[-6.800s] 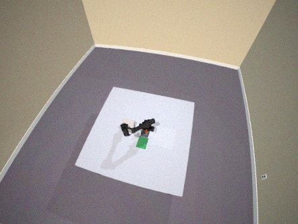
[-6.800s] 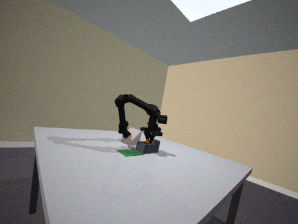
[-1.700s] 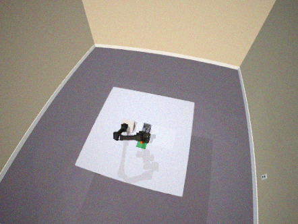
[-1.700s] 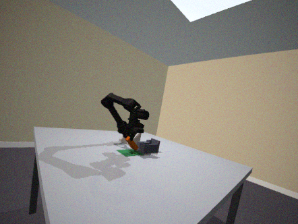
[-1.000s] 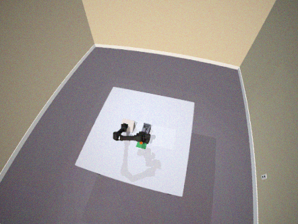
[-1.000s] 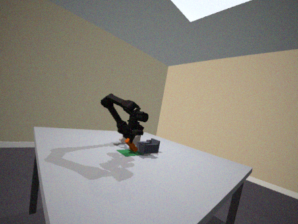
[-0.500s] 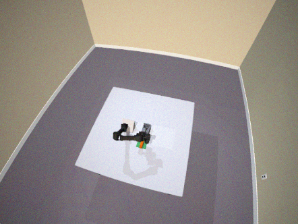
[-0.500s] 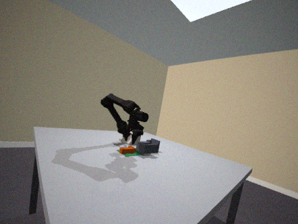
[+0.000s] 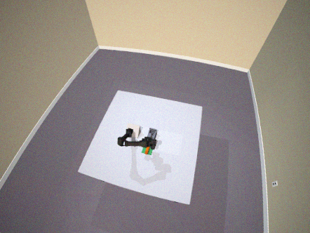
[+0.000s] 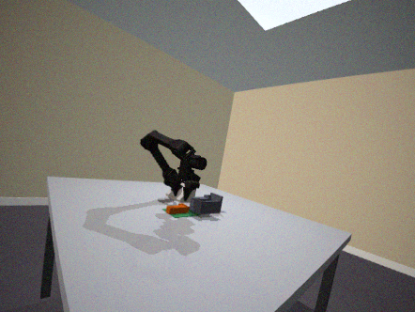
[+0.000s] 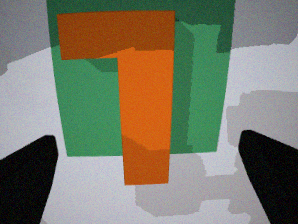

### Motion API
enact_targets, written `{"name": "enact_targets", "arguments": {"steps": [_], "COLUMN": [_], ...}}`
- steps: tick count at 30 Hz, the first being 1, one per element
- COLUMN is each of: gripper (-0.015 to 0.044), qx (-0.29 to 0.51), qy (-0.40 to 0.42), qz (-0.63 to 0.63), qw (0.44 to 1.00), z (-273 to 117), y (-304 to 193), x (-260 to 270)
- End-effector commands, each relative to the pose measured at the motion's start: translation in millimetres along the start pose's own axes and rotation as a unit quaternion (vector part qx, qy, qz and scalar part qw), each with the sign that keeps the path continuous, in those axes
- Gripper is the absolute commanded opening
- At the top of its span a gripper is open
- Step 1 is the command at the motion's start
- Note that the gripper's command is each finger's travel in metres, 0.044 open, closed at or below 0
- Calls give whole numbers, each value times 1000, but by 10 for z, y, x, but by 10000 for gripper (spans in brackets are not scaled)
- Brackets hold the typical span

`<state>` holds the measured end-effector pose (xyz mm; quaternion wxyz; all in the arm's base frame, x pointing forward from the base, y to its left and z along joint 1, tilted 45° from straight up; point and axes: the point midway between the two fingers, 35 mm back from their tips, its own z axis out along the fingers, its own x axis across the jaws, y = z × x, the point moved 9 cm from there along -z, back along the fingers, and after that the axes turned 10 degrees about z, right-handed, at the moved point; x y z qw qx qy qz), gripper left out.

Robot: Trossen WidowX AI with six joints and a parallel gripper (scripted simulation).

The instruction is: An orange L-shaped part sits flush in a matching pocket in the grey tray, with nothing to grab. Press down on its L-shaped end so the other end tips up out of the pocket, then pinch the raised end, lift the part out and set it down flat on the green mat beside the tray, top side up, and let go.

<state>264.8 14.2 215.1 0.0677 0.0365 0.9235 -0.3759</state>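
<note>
The orange L-shaped part [image 9: 147, 150] [image 10: 177, 210] [image 11: 145, 100] lies on the green mat [image 9: 144, 151] [image 10: 186, 215] [image 11: 90, 120], looking flat. In the wrist view its L-shaped end is at the top, and its straight end sticks out a little past the mat's near edge. My gripper [image 10: 182, 197] [image 11: 150, 142] is open and empty, above the part's straight end, with one finger on either side and apart from it. The grey tray [image 9: 152, 132] [image 10: 206, 206] stands beside the mat; its pocket shows no orange. From above, the arm hides the fingertips.
A pale block [image 9: 136, 128] stands by the arm's base, on the far side of the arm from the mat. The white table [image 9: 168, 116] [image 10: 253, 254] carries everything. The tray's walls rise higher than the part, close to the mat and gripper.
</note>
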Motion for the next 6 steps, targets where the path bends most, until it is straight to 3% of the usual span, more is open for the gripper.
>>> {"name": "enact_targets", "arguments": {"steps": [1, 6], "gripper": [400, 400], "qx": [0, 0], "qy": [0, 0], "qz": [0, 0], "qw": [1000, 1000], "z": [1, 1], "y": [-1, -1], "x": [0, 0]}}
